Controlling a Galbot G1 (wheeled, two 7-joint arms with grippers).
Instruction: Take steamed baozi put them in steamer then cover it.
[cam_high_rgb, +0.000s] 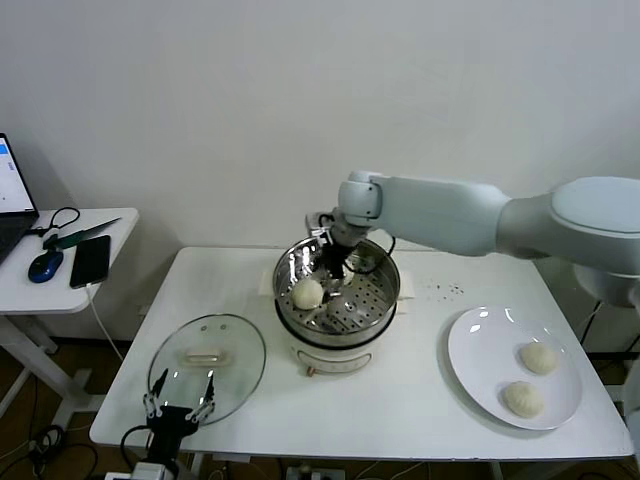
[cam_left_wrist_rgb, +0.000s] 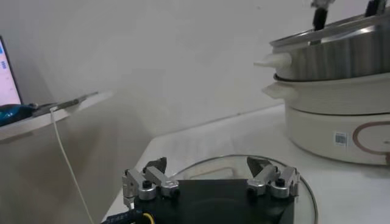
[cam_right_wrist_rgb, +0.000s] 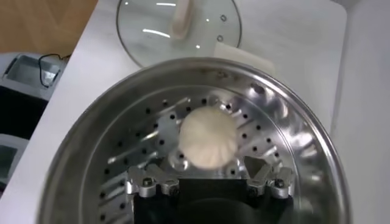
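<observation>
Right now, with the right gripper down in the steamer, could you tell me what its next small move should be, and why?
Probably lift the right gripper straight up out of the steamer. Its fingers are open, and a baozi sits on the perforated floor between them, apparently released. Two baozi remain on the plate, so the arm needs to clear the rim before fetching another.

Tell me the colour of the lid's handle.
White, or off-white: the oblong handle on the clear glass lid shows best in the right wrist view.

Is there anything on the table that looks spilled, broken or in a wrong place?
Only dark specks scattered on the table behind the plate, like crumbs or dirt. The cover lies flat beside the steamer; nothing looks broken.
</observation>
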